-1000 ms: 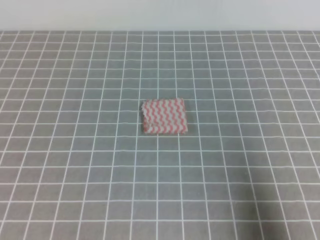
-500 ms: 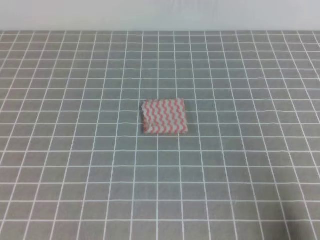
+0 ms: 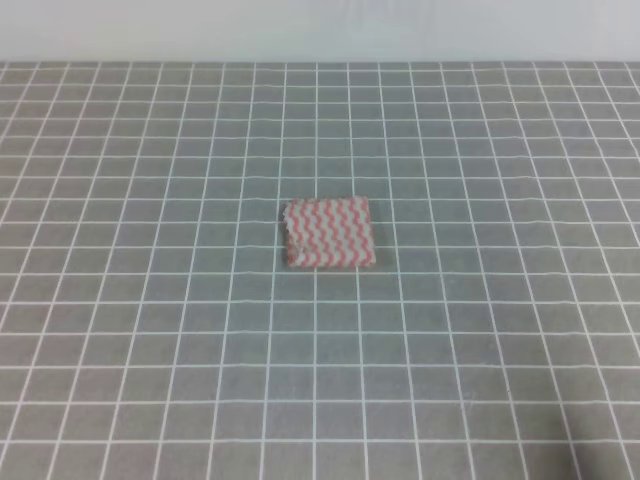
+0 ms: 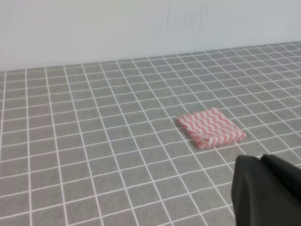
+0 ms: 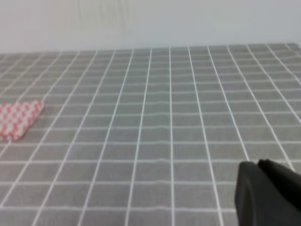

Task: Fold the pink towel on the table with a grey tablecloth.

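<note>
The pink towel [image 3: 330, 232] lies folded into a small, thick rectangle in the middle of the table with a grey tablecloth [image 3: 150, 330]. Neither arm shows in the exterior high view. In the left wrist view the towel [image 4: 211, 128] lies flat ahead of my left gripper [image 4: 261, 160], whose black fingers sit pressed together at the lower right, well short of the cloth. In the right wrist view the towel [image 5: 18, 120] shows at the far left edge, and my right gripper [image 5: 257, 164] is a closed black shape at the lower right, far from it.
A plain pale wall [image 3: 320, 30] runs along the far edge of the table. The white-gridded grey cloth spreads flat on all sides of the towel, with nothing else on it.
The towel has not moved. A dim shadow at the lower right corner of the exterior high view has faded and shrunk toward the edge.
</note>
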`<action>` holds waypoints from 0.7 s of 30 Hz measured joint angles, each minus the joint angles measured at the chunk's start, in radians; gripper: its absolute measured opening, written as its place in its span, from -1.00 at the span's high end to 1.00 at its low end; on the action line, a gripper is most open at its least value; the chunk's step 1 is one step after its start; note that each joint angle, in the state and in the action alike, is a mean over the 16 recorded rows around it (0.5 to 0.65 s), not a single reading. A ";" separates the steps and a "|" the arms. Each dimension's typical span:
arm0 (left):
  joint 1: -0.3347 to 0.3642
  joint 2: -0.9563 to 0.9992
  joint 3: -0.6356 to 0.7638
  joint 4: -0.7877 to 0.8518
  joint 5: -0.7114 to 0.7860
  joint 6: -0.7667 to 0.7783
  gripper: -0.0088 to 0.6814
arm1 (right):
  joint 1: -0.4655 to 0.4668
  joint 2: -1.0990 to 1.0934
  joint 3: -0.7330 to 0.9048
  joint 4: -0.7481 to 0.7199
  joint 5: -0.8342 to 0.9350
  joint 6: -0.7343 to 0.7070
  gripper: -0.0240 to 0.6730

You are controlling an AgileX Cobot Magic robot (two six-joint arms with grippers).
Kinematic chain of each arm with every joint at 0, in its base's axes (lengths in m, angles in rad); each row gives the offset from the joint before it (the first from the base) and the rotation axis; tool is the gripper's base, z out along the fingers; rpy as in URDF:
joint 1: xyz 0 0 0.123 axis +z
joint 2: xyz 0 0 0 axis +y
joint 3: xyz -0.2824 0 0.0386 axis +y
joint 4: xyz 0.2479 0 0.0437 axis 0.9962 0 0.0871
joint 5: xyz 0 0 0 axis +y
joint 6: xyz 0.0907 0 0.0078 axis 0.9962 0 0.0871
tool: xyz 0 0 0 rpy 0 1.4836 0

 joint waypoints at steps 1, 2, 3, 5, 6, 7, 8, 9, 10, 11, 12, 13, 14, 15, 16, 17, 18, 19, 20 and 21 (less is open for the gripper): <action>0.000 0.000 0.000 0.000 0.000 0.000 0.98 | 0.001 0.001 0.002 -0.006 0.010 -0.004 0.98; 0.000 0.001 0.000 0.000 0.000 0.000 0.98 | 0.001 0.001 0.002 -0.011 0.020 -0.008 0.98; 0.000 0.001 0.000 0.000 0.000 0.000 0.98 | 0.001 0.001 0.002 -0.013 0.029 -0.013 0.98; 0.000 0.000 0.000 0.000 0.001 0.000 0.98 | 0.001 0.000 0.000 -0.015 0.044 -0.023 0.98; 0.000 0.001 0.000 0.000 0.000 0.000 0.98 | 0.001 0.000 0.000 -0.014 0.049 -0.027 0.98; 0.000 0.002 0.000 0.000 -0.001 0.000 0.98 | 0.001 0.000 0.002 -0.015 0.053 -0.032 0.98; 0.000 0.002 0.000 0.000 -0.002 0.000 0.98 | 0.001 0.000 0.002 -0.014 0.057 -0.037 0.98; 0.000 0.003 0.000 0.001 -0.003 0.000 0.98 | 0.001 0.000 0.002 -0.014 0.060 -0.042 0.98; 0.000 0.003 0.000 0.001 -0.003 0.000 0.98 | 0.001 0.001 0.003 -0.014 0.062 -0.046 0.98; 0.000 0.004 0.001 0.001 -0.004 0.001 0.98 | 0.001 0.000 0.003 -0.014 0.065 -0.051 0.98; 0.000 0.004 0.001 0.001 -0.004 0.001 0.98 | 0.001 0.000 0.003 -0.014 0.065 -0.052 0.98; 0.000 0.004 0.001 0.001 -0.004 0.001 0.98 | 0.001 0.000 0.003 -0.013 0.064 -0.052 0.98; 0.000 0.004 0.001 0.001 -0.004 0.001 0.98 | 0.001 0.001 0.005 -0.013 0.063 -0.053 0.98; 0.000 0.005 0.001 0.001 -0.005 0.001 0.98 | 0.001 0.002 0.005 -0.013 0.063 -0.053 0.98; 0.000 0.005 0.001 0.001 -0.005 0.001 0.98 | 0.002 0.003 0.007 -0.013 0.061 -0.053 0.98; 0.000 0.006 0.001 0.001 -0.005 0.001 0.98 | 0.002 0.003 0.007 -0.012 0.061 -0.053 0.98; 0.000 0.006 0.001 0.001 -0.005 0.001 0.98 | 0.002 0.004 0.008 -0.012 0.061 -0.053 0.98; 0.000 0.005 0.001 0.001 -0.005 0.001 0.98 | 0.002 0.003 0.007 -0.012 0.062 -0.053 0.98; 0.000 0.006 0.001 0.001 -0.005 0.001 0.98 | 0.001 0.002 0.005 -0.012 0.063 -0.053 0.98; 0.000 0.006 0.001 0.001 -0.005 0.001 0.98 | 0.001 0.002 0.005 -0.012 0.063 -0.053 0.98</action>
